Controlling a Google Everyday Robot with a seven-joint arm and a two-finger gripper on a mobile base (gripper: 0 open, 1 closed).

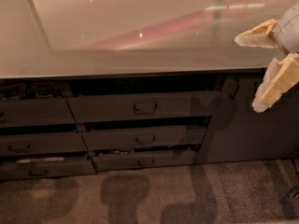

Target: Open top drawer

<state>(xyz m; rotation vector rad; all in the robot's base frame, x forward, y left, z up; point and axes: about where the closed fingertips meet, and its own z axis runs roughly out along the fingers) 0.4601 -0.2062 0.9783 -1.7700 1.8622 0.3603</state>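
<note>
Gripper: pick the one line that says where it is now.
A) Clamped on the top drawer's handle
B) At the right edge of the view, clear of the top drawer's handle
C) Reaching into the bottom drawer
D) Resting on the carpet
B: the gripper hangs at the right edge of the view with its fingers spread, in front of the cabinet door, well to the right of the top drawer and its handle.
</note>
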